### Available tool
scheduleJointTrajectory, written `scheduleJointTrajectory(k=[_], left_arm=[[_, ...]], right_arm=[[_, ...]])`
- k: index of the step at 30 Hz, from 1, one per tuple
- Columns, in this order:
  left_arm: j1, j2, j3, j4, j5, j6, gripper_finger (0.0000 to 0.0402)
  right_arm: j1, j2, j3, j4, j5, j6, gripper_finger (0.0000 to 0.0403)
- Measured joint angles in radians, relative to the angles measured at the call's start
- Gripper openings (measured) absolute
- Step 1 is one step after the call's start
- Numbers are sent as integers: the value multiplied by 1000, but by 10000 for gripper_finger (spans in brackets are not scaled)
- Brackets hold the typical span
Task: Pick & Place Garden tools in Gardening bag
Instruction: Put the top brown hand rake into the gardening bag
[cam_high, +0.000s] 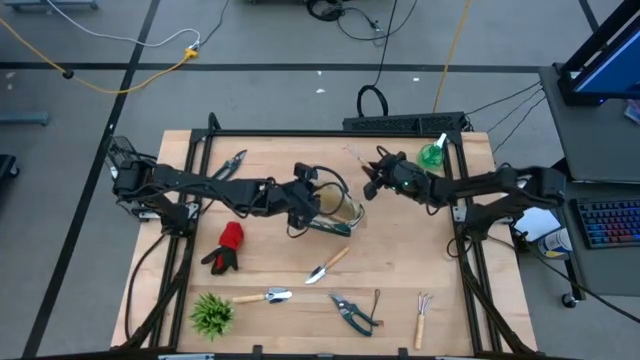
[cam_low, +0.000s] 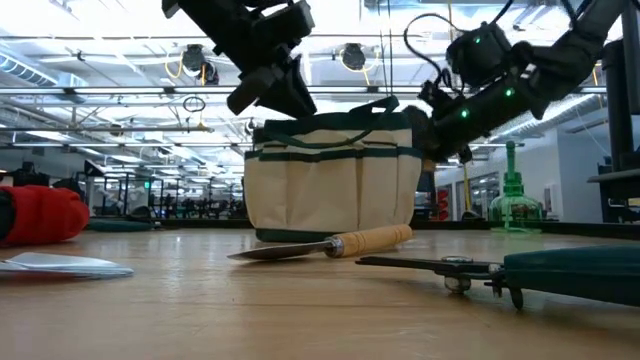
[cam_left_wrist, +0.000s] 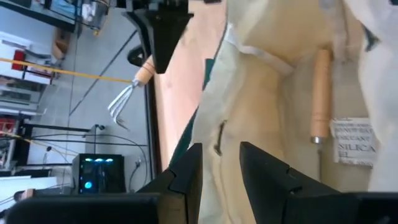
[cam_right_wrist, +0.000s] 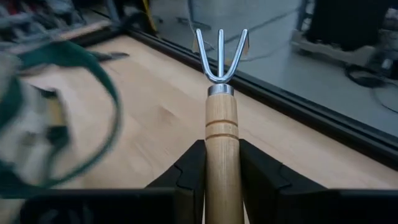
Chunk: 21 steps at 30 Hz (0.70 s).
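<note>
One worktop (cam_high: 400, 260) of pale wood. One gardening bag (cam_high: 335, 208) at its middle, cream with green trim, standing upright, mouth up. One wooden-handled tool (cam_left_wrist: 321, 93) already lying inside it, metal end cut off from sight. Two arms: left tool (cam_high: 304, 200) at the bag's rim, fingers (cam_left_wrist: 186, 177) slightly apart with the canvas edge between them; right tool (cam_high: 378, 178) just beside the bag, clamped on the wooden handle of one small three-pronged fork (cam_right_wrist: 221, 93). Loose on the worktop: one red-and-black glove (cam_high: 226, 247), two trowels (cam_high: 327, 266) (cam_high: 264, 297), two pruners (cam_high: 352, 311) (cam_high: 232, 164), one hand rake (cam_high: 422, 318), one green spray bottle (cam_high: 433, 153), one spiky plant (cam_high: 211, 314). Left pruners partly hidden by the arm.
</note>
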Motion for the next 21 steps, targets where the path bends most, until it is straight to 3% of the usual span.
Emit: scheduleJointTrajectory(k=[14, 21], left_arm=[[7, 0, 0, 222, -12, 134, 113], [63, 0, 0, 246, -12, 131, 113]], right_arm=[[60, -43, 0, 75, -161, 27, 67], [95, -43, 0, 153, -262, 30, 71]])
